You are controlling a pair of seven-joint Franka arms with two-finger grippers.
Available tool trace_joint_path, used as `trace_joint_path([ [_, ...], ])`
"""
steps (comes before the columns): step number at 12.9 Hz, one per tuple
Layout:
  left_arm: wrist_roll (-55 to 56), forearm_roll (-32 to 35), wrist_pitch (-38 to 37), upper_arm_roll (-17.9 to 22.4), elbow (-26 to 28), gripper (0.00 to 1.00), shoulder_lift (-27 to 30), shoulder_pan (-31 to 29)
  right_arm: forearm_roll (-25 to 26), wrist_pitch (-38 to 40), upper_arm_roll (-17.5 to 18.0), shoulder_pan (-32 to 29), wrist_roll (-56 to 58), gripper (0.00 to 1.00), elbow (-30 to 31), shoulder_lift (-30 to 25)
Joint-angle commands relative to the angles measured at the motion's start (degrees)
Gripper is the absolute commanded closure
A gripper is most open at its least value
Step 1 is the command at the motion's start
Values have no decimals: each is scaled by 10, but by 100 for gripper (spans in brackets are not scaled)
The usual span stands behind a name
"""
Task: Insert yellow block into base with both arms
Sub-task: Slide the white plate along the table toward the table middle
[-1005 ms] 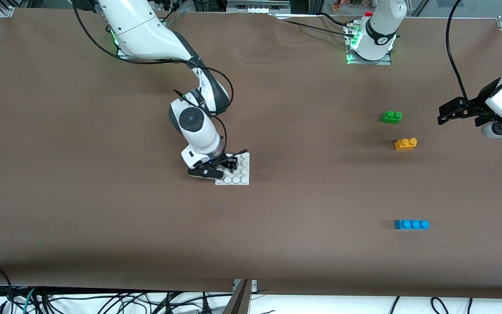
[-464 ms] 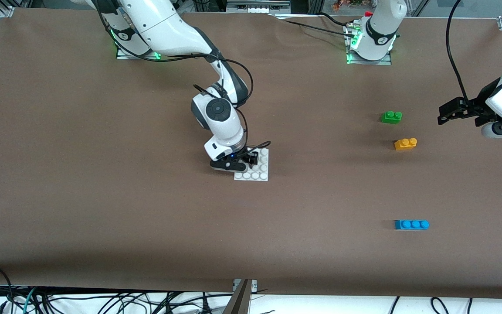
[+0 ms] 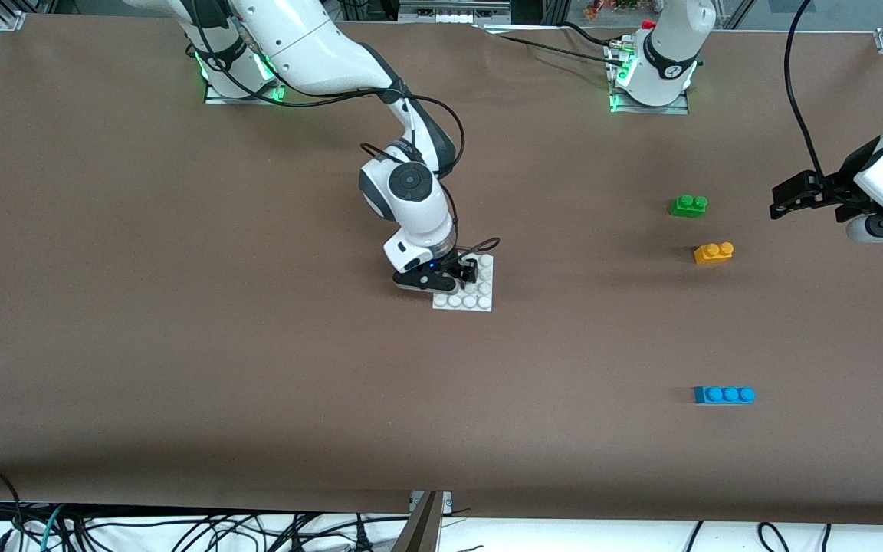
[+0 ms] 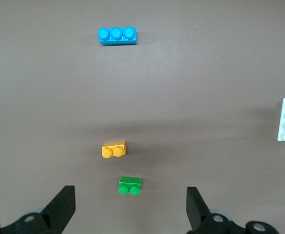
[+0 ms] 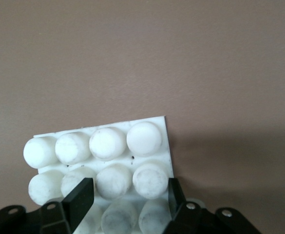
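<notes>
High front camera, two wrist close-ups

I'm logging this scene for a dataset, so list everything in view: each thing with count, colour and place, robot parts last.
yellow block: one, orange-yellow, on the table toward the left arm's end, just nearer the front camera than the green brick.
green brick: one, green, two studs, beside the yellow block.
blue brick: one, blue, three studs, nearest the front camera of the three bricks.
base: one, white, studded plate, mid-table.
table: one, brown cover.
right gripper: one, black, part open on the base.
left gripper: one, black, open, waiting over the table's edge near the bricks.
</notes>
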State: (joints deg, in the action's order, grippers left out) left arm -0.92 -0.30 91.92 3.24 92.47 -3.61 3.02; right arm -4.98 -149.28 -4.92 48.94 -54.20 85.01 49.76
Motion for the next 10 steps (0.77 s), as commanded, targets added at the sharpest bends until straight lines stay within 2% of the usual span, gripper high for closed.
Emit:
trace_joint_path([
  [1, -12, 1, -15, 3, -19, 0, -8, 2, -4, 0, -23, 35, -34, 30, -50, 44],
  [10, -12, 1, -15, 3, -19, 0, -8, 2, -3, 1, -33, 70, -87, 30, -89, 68],
])
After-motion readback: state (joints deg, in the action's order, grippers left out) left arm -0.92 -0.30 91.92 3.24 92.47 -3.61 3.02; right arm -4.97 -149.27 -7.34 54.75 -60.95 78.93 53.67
